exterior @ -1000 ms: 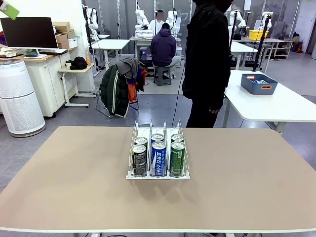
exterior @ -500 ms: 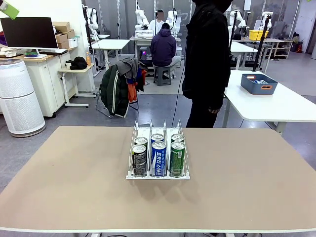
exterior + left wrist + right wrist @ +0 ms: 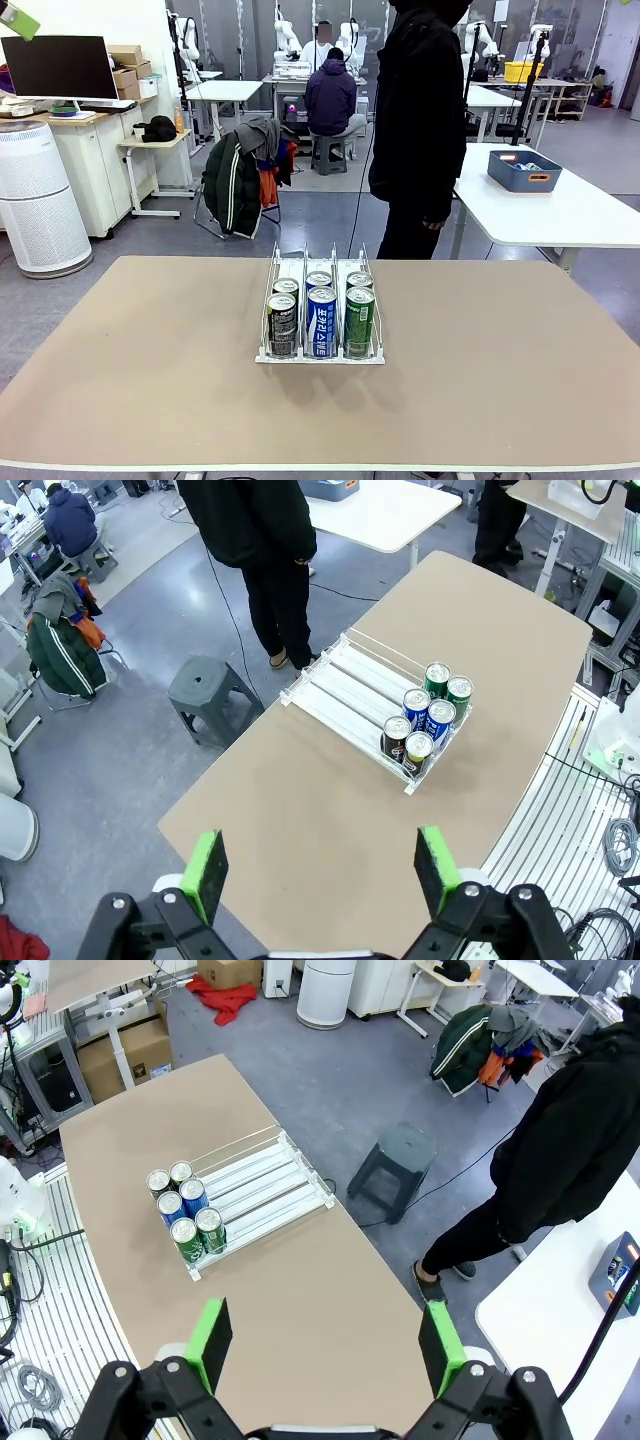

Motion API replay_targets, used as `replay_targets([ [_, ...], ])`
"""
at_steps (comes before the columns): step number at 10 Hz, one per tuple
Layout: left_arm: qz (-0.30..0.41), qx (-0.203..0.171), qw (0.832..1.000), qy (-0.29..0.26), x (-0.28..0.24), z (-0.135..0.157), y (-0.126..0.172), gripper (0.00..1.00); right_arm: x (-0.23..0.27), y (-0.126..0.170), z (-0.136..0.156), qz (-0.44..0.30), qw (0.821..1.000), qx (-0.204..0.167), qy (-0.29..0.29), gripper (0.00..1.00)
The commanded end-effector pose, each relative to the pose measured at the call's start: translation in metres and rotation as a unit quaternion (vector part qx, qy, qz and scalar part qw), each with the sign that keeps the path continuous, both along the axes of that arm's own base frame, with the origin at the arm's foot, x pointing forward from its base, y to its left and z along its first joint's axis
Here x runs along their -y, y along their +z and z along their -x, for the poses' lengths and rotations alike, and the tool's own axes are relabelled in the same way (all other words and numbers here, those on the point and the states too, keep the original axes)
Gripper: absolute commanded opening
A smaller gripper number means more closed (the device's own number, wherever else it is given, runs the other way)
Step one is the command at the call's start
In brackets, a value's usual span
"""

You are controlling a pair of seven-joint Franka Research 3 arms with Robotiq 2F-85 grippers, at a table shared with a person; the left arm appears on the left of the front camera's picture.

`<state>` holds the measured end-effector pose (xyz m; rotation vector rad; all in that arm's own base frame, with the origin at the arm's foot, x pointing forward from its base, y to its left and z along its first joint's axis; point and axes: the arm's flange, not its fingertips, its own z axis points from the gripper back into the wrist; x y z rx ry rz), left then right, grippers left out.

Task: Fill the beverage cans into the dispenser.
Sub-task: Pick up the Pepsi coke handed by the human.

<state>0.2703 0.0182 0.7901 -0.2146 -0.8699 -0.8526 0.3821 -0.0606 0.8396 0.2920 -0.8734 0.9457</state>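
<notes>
The dispenser (image 3: 320,355) stands in the middle of the table, a clear rack with three lanes on a white base. Several beverage cans stand in it, two per lane: black (image 3: 282,322) on the left, blue (image 3: 322,318) in the middle, green (image 3: 359,318) on the right. From high above, the left wrist view shows the dispenser (image 3: 335,685) and the cans (image 3: 428,718) at its near end, with my left gripper (image 3: 322,868) open and nothing in it. My right gripper (image 3: 325,1344) is open too, high over the table, with the dispenser (image 3: 265,1185) and cans (image 3: 184,1215) far below.
A person in black (image 3: 420,120) stands at the far side of the table, arms down. A grey stool (image 3: 208,690) stands on the floor beside the table. A white side table with a blue tub (image 3: 524,169) is at the back right.
</notes>
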Motion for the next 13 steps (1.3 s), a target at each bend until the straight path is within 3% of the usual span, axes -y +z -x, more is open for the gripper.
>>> replay_targets([
  [1,-0.001,0.002,1.0,0.002,-0.0003,-0.0006,-0.0009,1.0,-0.0002,0.001,0.0013,0.0,1.0,0.002,0.0,1.0],
  [13,-0.001,0.002,1.0,0.002,-0.0003,-0.0006,-0.0009,1.0,-0.0002,0.001,0.0013,0.0,1.0,0.002,0.0,1.0],
])
